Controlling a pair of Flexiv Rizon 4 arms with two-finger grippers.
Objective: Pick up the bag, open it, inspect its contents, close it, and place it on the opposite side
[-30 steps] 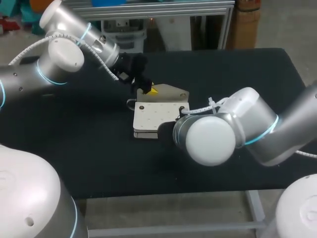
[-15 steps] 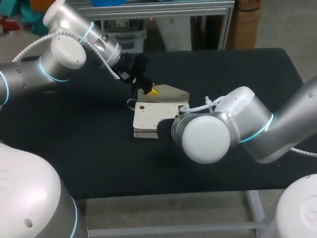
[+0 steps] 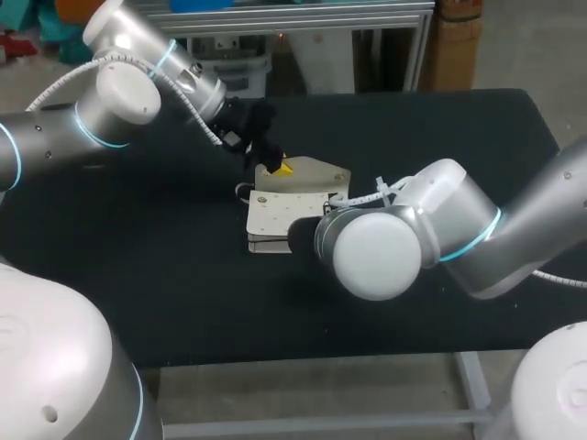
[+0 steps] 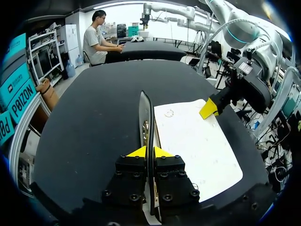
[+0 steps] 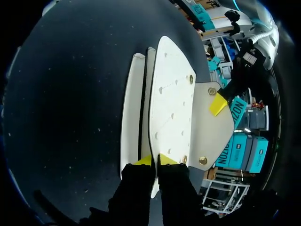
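a flat white bag [image 3: 284, 213] with a dotted top panel [image 5: 171, 101] and a beige studded flap [image 5: 211, 127] lay near the middle of the black table [image 3: 440, 137]. the left gripper [image 4: 149, 151], coming in from the far left, had its yellow tips pinched on the flap's thin edge. the right gripper [image 5: 154, 160] was clamped on the near edge of the top panel, which stood slightly apart from the layer beneath it.
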